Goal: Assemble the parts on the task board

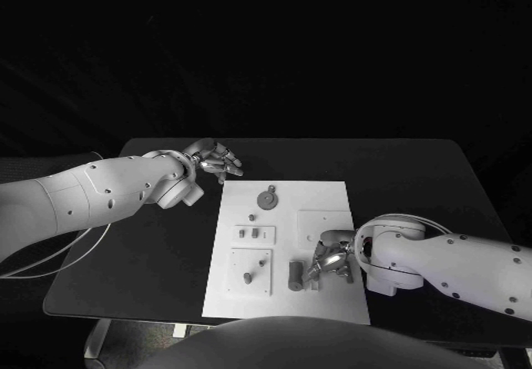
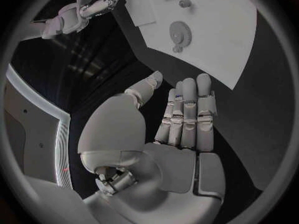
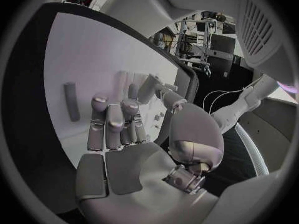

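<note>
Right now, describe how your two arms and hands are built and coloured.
Both arms are smooth white shells with rounded joints and small dark dots along the casing. The left arm trails a thin pale cable beneath it; the right arm ends in a ring-shaped wrist. The left hand and right hand are silver metal, with segmented fingers and flat plated palms.

The right hand [image 1: 333, 257] covers part of the task board [image 1: 333, 192] near its right edge, so whatever lies under the fingers is hidden. Whether those fingers touch the grey rod [image 1: 295, 274] just beside them cannot be told from above. In the right wrist view the hand's own fingers [image 3: 112, 122] block the board's middle. The small parts [image 1: 254, 232] on the raised plates are too small to identify. In the left wrist view the board [image 2: 249, 40] is cut off by the circle's rim.
</note>
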Tool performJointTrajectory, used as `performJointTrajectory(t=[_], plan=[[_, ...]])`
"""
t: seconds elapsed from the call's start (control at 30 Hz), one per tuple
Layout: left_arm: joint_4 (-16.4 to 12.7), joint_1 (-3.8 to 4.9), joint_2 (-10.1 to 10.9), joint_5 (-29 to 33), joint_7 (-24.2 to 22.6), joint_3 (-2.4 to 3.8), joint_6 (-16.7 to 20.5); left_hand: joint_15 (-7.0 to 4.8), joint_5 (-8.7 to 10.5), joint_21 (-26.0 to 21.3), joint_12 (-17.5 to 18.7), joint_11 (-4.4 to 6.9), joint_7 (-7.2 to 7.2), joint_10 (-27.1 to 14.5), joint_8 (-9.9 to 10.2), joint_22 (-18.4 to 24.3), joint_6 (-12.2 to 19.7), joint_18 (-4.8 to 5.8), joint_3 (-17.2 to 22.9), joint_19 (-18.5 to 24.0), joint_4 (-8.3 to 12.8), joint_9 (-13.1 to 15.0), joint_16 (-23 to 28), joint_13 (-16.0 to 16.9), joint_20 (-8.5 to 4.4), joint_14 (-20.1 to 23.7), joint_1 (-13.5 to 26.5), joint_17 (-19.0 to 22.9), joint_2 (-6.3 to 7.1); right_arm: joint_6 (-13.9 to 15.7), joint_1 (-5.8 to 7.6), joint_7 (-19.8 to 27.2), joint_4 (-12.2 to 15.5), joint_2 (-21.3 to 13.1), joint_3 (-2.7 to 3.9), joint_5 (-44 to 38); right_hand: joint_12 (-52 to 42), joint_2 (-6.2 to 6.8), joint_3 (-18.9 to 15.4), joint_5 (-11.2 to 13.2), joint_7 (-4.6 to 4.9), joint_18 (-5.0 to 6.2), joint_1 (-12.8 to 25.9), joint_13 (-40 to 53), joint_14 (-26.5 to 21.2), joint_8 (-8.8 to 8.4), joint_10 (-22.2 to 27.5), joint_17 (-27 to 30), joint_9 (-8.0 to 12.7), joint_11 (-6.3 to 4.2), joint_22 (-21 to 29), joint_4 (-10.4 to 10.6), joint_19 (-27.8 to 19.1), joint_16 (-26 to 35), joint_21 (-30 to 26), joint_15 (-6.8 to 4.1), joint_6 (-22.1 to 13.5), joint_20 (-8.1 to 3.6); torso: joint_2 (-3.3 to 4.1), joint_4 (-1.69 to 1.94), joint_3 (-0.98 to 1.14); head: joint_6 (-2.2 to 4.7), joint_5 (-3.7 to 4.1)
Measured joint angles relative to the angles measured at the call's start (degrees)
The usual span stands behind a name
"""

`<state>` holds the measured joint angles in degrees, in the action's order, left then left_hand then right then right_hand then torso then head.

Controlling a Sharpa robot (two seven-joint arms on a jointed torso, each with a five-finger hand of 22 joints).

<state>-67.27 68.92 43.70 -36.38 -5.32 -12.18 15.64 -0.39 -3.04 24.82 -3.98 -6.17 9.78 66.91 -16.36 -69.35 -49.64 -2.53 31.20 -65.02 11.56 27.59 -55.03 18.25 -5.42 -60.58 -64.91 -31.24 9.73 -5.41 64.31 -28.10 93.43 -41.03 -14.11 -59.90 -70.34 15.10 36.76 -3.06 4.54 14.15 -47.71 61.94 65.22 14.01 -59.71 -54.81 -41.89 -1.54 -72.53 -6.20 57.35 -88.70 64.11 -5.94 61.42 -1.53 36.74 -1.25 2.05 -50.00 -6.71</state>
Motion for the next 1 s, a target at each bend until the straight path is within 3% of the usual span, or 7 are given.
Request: performJointTrajectory(t=[0.23,1.0], plan=[[-0.05,0.0,0.06,0.0,0.02,0.0,-0.02,0.0,0.0,0.0,0.0,0.01,0.0,0.0,0.0,0.0,0.0,0.0,0.0,0.0,0.0,0.0,0.0,0.0,0.01,0.0,0.0,-0.06,0.0,0.35,-0.01,1.83,1.07,0.27,0.0,-3.23,-0.25,0.26,-0.22,0.0,-0.25,0.04,-0.76,-0.13,0.69,0.37,-0.64,-0.55,-0.17,-0.22,0.06,-0.53,0.02,-0.22,0.0,0.13,0.66,0.0,0.03,0.05,0.01,0.0,0.0],[-0.21,0.01,0.19,-0.03,0.13,0.0,-0.25,0.0,0.0,0.0,0.0,0.1,-0.03,0.09,0.0,-0.04,0.03,0.0,0.03,0.01,-0.29,0.01,0.0,0.01,0.02,0.0,0.0,-0.11,0.0,-1.29,-0.82,2.9,0.76,2.17,0.02,-11.19,-0.83,0.05,-0.61,0.0,-0.94,0.07,-0.95,-0.45,2.71,1.11,-2.35,-2.09,-0.48,-1.12,0.2,-0.1,0.82,-0.48,0.45,-0.06,2.58,-0.4,0.07,0.1,-0.03,0.0,0.1]])
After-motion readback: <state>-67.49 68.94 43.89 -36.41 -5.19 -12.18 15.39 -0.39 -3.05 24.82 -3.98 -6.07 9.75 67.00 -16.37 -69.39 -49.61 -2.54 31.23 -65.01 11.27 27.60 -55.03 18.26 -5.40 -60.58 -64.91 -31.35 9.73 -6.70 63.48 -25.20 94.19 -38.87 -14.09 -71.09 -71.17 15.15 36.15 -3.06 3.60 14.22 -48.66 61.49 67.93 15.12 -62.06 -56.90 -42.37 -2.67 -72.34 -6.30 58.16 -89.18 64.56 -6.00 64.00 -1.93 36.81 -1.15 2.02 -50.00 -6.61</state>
